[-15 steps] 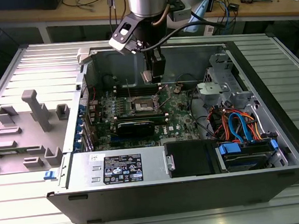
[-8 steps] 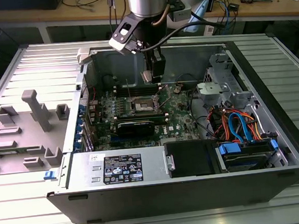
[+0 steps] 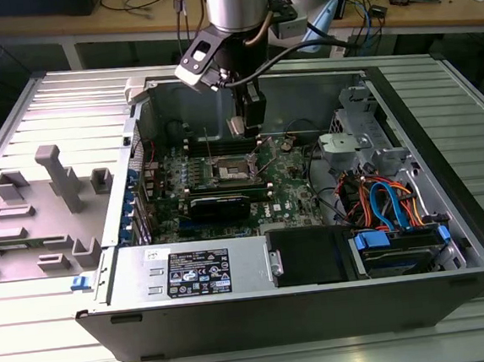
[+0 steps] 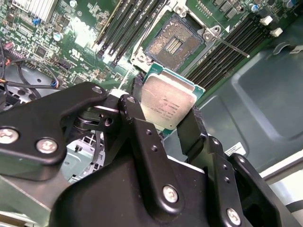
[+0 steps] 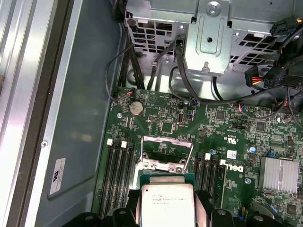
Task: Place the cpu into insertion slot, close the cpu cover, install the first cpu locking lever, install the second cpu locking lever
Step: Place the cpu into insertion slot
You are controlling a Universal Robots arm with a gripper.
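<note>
Step one in hand: placing the chip. Pinching the cpu [image 4: 168, 104] by two opposite edges in the gripper [image 4: 165, 108], clamped firmly on it. Hovering over the motherboard [image 3: 289, 189], near the insertion slot [image 4: 174, 45] but clear of it. Down below, lying bare and open, with the cpu cover [image 5: 166, 140] tipped up out of the way. By the look of it, calls for squaring the chip over the slot and setting it down flat, gently.
</note>
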